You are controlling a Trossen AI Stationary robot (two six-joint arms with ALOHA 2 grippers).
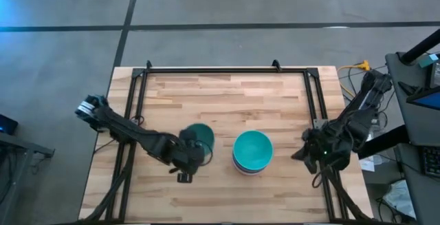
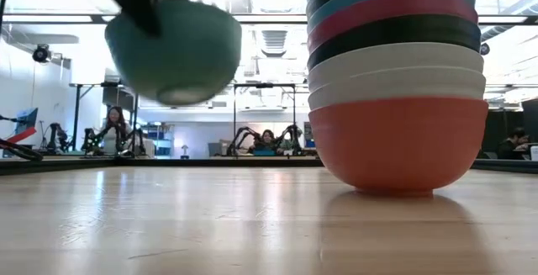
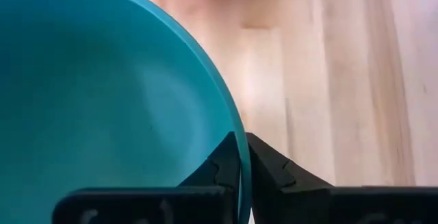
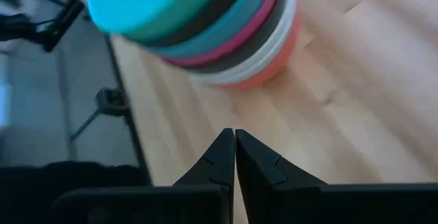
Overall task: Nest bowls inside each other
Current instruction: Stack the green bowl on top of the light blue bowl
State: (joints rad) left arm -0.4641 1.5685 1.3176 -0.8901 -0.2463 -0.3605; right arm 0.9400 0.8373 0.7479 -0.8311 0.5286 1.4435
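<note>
desk: wooden top, pretty much bare apart from the bowls

stack: sits near the middle of the desk, a bit toward the right. Red-pink bowl on the bottom, then two white, black, magenta, blue, another black, with turquoise on top. Eight nested as far as I can count.

teal bowl: the last loose one, just left of the stack and lifted clear of the desk, nothing under it in the low view

left tool: clamped on the teal bowl's rim, one finger inside and one outside

right tool: moving by the right edge, fingers pressed together, holding nothing

step: looks like the final bowl is in mid-carry, so the job's nearly done

next: I'd say it needs to go higher than the turquoise rim, get centred over the stack, then come down level before letting go. It's a tall stack, so a sideways bump could shove it.
</note>
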